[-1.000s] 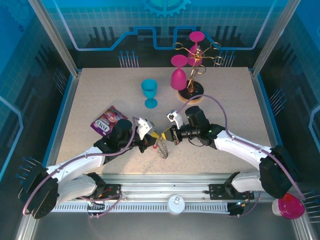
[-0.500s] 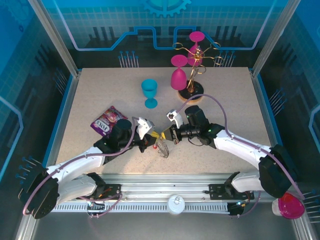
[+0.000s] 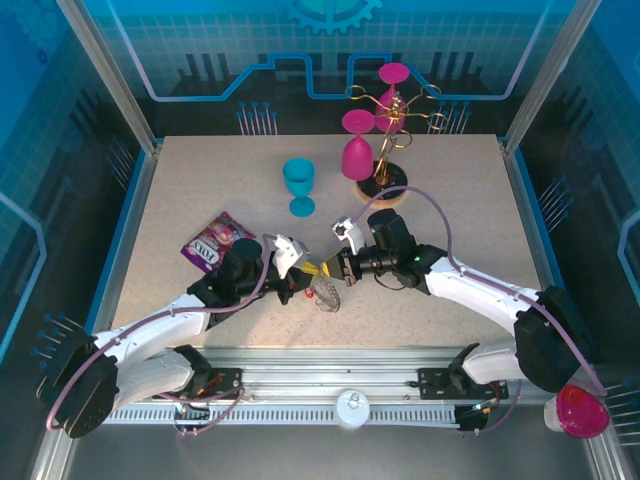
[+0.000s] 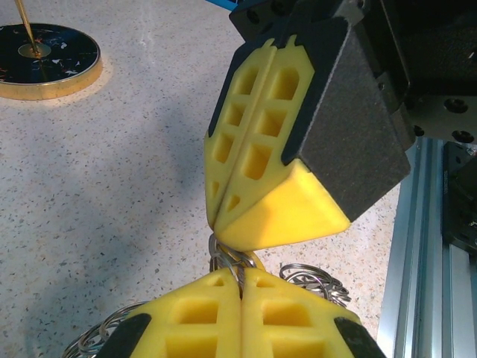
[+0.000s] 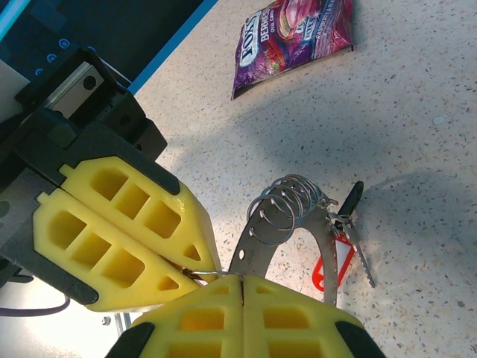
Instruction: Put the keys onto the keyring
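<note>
Left claw (image 3: pixel 300 276) shut, fingers pressed together, pinching thin wire loop (image 4: pixel 226 257) at rim of keyring (image 3: pixel 326 297). Right claw (image 3: pixel 336 272) also shut, nipping same wire bundle from opposite side. Tips of the two claws nearly touching, front-centre of tabletop (image 3: pixel 200 180). Keyring directly beneath tips, flat grey band tilted up toward them in right wrist view. Dark key (image 5: pixel 350 201) hanging off coil of loops, blade above tabletop. Snack bag (image 3: pixel 215 240) left of claws, apart.
</note>
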`<state>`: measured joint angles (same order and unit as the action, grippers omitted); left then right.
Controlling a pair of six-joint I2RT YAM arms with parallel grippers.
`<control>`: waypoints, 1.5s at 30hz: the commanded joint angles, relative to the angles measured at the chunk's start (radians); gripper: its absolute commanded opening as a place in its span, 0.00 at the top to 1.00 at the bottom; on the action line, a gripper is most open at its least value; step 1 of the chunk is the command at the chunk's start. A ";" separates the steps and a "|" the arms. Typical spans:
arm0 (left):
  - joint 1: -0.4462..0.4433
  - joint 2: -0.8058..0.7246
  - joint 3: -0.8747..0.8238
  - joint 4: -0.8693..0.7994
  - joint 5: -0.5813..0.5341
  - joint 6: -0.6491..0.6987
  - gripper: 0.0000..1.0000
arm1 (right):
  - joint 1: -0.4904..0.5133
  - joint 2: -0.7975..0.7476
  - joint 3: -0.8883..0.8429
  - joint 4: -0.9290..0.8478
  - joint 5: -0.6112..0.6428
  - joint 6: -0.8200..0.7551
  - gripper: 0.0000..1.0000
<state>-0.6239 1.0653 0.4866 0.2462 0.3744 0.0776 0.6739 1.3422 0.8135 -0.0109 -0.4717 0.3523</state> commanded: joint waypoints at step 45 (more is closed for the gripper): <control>-0.001 -0.051 -0.042 0.153 0.111 0.224 1.00 | -0.069 -0.056 0.072 -0.134 -0.046 -0.056 0.63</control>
<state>-0.6247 1.0348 0.4599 0.3046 0.4282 0.2913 0.6315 1.3388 0.8734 -0.1116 -0.4950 0.3328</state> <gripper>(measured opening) 0.048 0.358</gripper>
